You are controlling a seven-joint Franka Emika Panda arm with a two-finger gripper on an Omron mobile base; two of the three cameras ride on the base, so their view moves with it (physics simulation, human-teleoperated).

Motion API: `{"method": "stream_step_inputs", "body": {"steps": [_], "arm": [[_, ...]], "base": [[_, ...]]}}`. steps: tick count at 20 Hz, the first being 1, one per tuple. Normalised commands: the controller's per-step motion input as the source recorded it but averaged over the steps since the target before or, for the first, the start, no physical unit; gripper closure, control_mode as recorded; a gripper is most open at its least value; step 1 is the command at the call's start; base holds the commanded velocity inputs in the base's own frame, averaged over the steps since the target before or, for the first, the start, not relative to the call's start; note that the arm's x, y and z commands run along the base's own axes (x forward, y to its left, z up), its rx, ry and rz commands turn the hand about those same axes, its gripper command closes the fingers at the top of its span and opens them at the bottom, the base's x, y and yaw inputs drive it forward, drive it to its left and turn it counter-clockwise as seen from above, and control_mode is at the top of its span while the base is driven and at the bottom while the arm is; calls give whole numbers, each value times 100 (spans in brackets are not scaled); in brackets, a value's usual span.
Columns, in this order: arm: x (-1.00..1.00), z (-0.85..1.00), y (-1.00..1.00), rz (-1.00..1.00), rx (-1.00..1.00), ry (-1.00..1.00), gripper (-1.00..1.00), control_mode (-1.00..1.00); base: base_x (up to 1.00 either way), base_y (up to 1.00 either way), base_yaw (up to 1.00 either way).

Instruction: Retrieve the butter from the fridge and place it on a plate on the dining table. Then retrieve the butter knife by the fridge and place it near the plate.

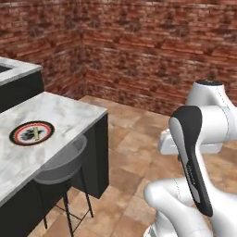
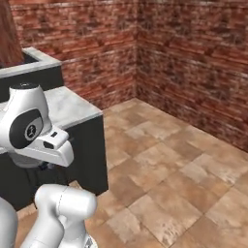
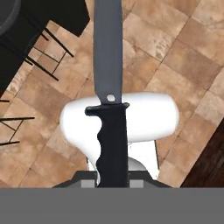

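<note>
Butter knife (image 3: 109,87) clamped by its black handle in the gripper (image 3: 112,181), blade pointing away over the tiled floor (image 3: 175,65). Butter (image 1: 33,134) lies on the plate (image 1: 21,139) on the tabletop (image 1: 65,115).

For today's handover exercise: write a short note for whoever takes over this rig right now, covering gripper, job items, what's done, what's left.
Gripper: shut on the butter knife, handle in the jaws, blade pointing away over the tiled floor.
Plate: on the dining table, with a small pale stick, apparently the butter, on it.
Done: butter plated, knife picked up.
Left: carry the knife to the table and lay it near the plate.
</note>
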Motion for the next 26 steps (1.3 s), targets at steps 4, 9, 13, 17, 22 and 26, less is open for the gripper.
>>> {"method": "stream_step_inputs", "body": {"steps": [4,9,13,17,22,26], "arm": [[0,0,0,0,0,0,100,100],[0,0,0,0,0,0,100,100],[0,0,0,0,0,0,100,100],[0,0,0,0,0,0,100,100],[0,0,0,0,0,0,100,100],[0,0,0,0,0,0,100,100]], "base": [[57,-2,65],[62,-21,77],[71,-47,67],[51,-85,51],[32,-86,39],[34,-16,6]]}}
